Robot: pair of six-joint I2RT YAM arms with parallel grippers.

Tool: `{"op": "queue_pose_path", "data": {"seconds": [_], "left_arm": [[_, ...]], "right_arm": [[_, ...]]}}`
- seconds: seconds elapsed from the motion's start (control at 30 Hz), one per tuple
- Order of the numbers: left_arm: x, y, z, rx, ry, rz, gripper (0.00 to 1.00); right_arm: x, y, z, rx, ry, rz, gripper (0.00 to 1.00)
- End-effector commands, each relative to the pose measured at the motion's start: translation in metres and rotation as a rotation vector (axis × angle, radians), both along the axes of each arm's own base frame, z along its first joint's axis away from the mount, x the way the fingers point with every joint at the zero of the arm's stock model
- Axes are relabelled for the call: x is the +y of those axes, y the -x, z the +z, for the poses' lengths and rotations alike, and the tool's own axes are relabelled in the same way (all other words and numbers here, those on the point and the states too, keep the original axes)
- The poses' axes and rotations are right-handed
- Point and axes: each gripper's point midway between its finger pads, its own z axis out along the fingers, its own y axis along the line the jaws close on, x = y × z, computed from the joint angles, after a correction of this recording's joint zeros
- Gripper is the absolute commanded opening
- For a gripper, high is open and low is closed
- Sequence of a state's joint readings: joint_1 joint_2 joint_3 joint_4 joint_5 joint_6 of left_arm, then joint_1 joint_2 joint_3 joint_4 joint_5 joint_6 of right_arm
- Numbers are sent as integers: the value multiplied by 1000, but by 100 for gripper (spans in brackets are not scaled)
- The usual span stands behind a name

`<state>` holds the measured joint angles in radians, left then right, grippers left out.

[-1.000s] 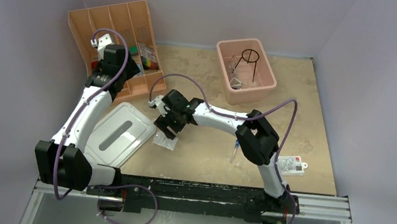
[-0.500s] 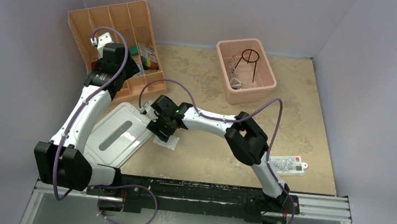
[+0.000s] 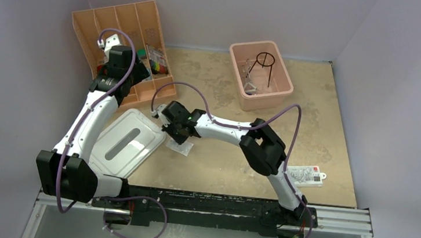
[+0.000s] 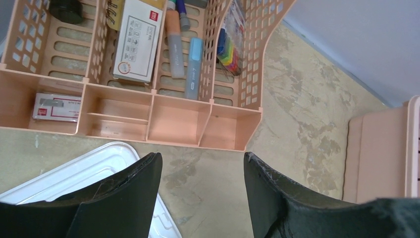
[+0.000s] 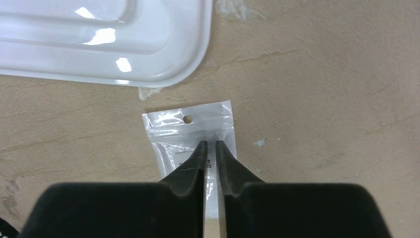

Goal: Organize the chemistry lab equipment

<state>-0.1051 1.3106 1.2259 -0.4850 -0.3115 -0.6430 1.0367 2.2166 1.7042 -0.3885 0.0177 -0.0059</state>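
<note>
White lid [image 5: 99, 39] — just beside clear packet [image 5: 190, 130].

Setting: robot test cell in a lab. Plain grey walls [image 3: 409, 86] box in a tan table [image 3: 326, 107] on three sides. Left arm [image 3: 88, 125] and right arm [image 3: 227, 131] are bolted to a black rail [image 3: 217, 204] at 6 o'clock. An orange divided tray [image 3: 83, 22] sits at 10 o'clock. A pink tub [image 3: 262, 103] at 1 o'clock holds a black wire ring tripod [image 3: 270, 72].

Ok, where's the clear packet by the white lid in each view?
Top external: clear packet centre-left, just right of the white lid.
Left wrist: not in view.
Right wrist: centre, beneath the right gripper.
Shared landmark: the white lid, in all three.
</note>
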Motion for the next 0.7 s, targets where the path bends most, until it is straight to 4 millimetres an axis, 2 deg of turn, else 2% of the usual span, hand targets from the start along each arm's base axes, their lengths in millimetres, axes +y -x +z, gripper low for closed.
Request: {"op": "queue_pose_path", "data": {"seconds": [0.0, 0.07, 0.33, 0.43, 0.47, 0.5, 0.6, 0.67], "left_arm": [[-10, -11, 19, -78, 47, -36, 61], [-14, -12, 17, -79, 64, -48, 61], [-35, -13, -1, -66, 165, -109, 61], [-49, -10, -15, -43, 224, -153, 61], [-52, -8, -21, -33, 234, -155, 61], [-52, -6, -26, -22, 238, -151, 61], [-47, -2, -34, -7, 240, -113, 61], [-44, 0, -35, -4, 232, -93, 61]], "right_arm": [[-32, -13, 3, 2, 39, -122, 6], [-36, -22, 10, -9, 7, -154, 0], [-67, -62, 56, -47, -150, -330, 0], [-83, -74, 61, -57, -137, -374, 0], [-85, -75, 61, -70, -120, -353, 8], [-87, -78, 62, -101, -96, -320, 24], [-80, -64, 57, -64, -81, -240, 57], [-73, -56, 55, -52, -85, -216, 65]]}}
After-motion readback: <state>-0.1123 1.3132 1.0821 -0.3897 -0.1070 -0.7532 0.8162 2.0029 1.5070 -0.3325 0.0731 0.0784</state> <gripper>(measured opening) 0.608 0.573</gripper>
